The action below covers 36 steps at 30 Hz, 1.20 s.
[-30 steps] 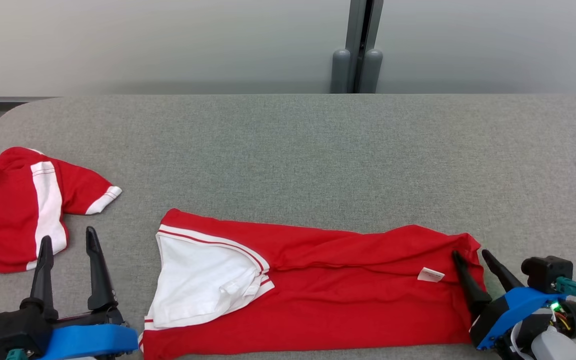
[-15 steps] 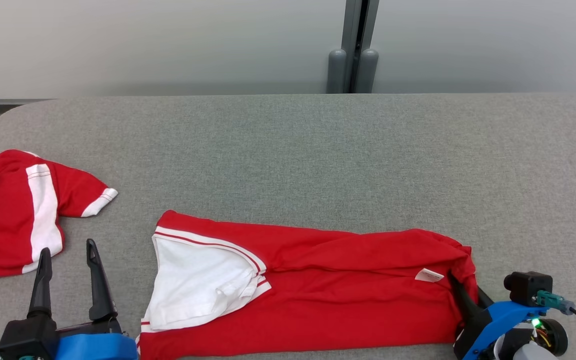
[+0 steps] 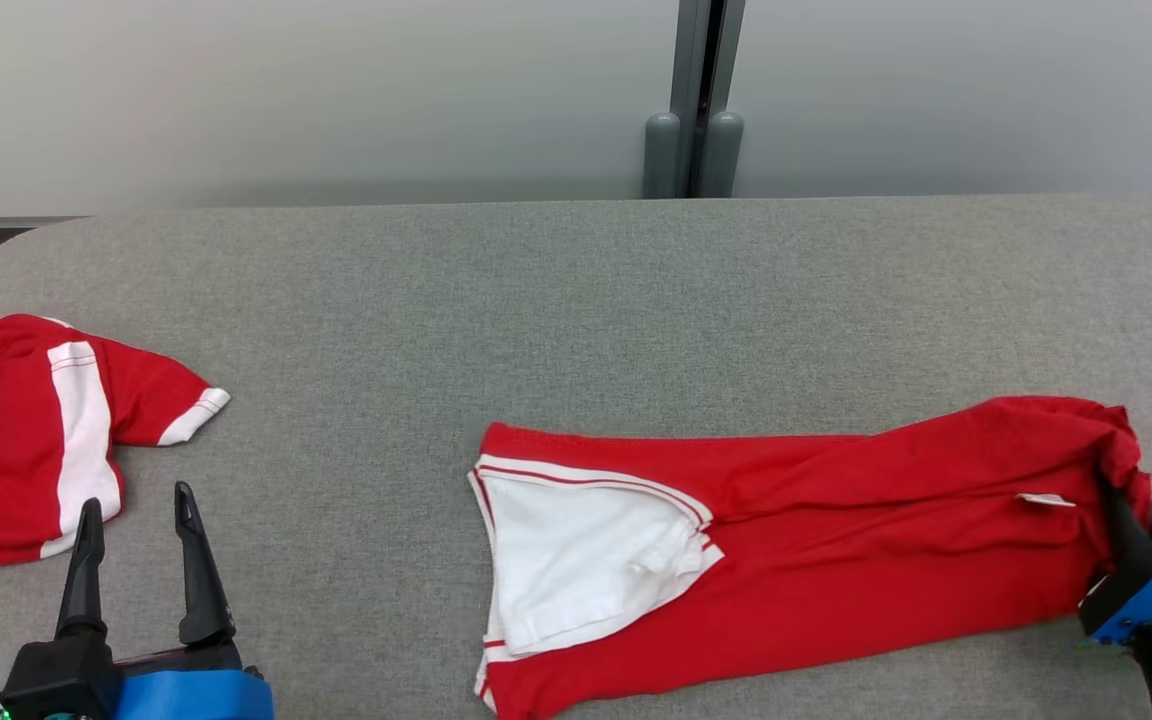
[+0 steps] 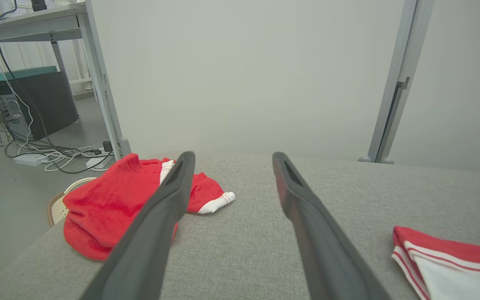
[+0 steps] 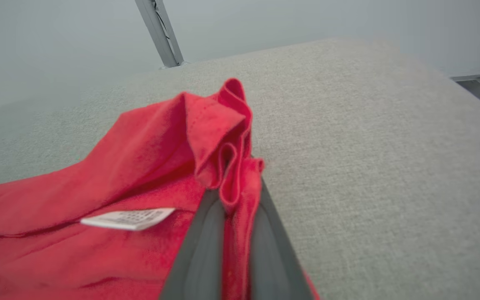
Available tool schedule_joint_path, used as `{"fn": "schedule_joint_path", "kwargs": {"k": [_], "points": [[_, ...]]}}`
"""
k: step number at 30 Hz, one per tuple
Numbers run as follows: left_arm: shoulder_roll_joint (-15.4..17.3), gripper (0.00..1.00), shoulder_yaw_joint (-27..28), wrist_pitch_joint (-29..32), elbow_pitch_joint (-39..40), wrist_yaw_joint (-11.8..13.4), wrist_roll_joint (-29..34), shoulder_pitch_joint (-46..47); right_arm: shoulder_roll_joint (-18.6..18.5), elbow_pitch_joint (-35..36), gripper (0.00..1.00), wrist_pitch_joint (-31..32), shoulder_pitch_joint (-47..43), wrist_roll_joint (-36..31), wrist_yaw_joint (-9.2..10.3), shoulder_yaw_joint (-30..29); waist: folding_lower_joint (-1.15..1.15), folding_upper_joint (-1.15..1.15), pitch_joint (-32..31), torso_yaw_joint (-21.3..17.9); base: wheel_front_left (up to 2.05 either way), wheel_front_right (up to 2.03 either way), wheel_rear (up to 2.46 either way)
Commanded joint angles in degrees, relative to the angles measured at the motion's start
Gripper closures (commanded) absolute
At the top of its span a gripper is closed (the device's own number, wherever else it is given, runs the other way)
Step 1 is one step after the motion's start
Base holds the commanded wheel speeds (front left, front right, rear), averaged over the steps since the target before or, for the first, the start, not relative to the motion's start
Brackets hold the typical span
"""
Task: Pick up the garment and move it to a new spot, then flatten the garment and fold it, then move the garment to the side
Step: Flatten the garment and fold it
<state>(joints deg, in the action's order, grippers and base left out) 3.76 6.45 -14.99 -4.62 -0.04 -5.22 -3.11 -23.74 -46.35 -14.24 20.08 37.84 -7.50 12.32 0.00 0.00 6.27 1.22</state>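
The garment (image 3: 836, 560) is a long red piece with a white panel (image 3: 576, 560) at its left end, lying stretched across the near part of the grey table (image 3: 576, 310). My right gripper (image 3: 1126, 500) is shut on its bunched right end. In the right wrist view the red cloth (image 5: 140, 166) is pinched between the two dark fingers of the right gripper (image 5: 238, 191), beside a white label (image 5: 127, 218). My left gripper (image 3: 136, 500) stands open over bare table at the lower left, holding nothing. The left wrist view shows that gripper (image 4: 232, 156) open, with the garment's white-trimmed end (image 4: 452, 258) at the right.
A second red and white garment (image 3: 16, 440) lies crumpled at the table's left edge, just beyond my left fingers, and also appears in the left wrist view (image 4: 111, 204). A grey wall with a post (image 3: 693, 100) stands behind the table. Cables lie on the floor (image 4: 56, 156).
My right gripper closed on the garment's right end and dragged the whole garment to the right across the table. The head camera shifted slightly. The left gripper stayed open in place.
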Motion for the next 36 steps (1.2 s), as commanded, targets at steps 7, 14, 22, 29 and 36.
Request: {"fn": "schedule_joint_path", "kwargs": {"k": [7, 14, 22, 29, 36], "points": [[-0.5, 0.0, 0.6, -0.3, -0.4, -0.6, 0.5, -0.4, -1.1, 2.3, 1.0, -0.7, 1.5, -1.2, 0.02, -0.4, 0.0, 0.0, -0.4, -0.5, 0.0, 0.0, 0.0], [-0.7, 0.0, 0.5, -0.3, -1.0, -0.9, 0.4, -0.5, 3.0, 8.6, 1.0, -0.7, -0.9, -2.1, 0.01, 3.0, 0.0, 0.0, -1.0, -0.9, 0.0, 0.0, 0.0], [-0.8, 0.0, 0.6, -0.3, -1.7, -1.5, 0.5, 0.5, 8.7, 16.8, 1.0, 2.6, -1.3, -3.2, 0.01, 9.5, 0.0, 0.0, -0.8, -0.9, 0.0, 0.0, 0.0], [-0.9, 0.0, 0.2, -0.3, -2.5, -1.9, 0.8, 1.6, 13.3, 19.7, 1.0, 4.8, -0.2, -3.7, 0.01, 14.9, 0.0, 0.0, -0.5, 0.2, 0.0, 0.0, 0.0], [-0.9, 0.0, -1.1, -0.3, -3.1, -2.0, 0.3, 2.7, 17.7, 18.4, 1.0, 4.7, 2.6, -2.9, 0.01, 19.9, 0.0, 0.0, 0.3, 1.9, 0.0, 0.0, 0.0]]}}
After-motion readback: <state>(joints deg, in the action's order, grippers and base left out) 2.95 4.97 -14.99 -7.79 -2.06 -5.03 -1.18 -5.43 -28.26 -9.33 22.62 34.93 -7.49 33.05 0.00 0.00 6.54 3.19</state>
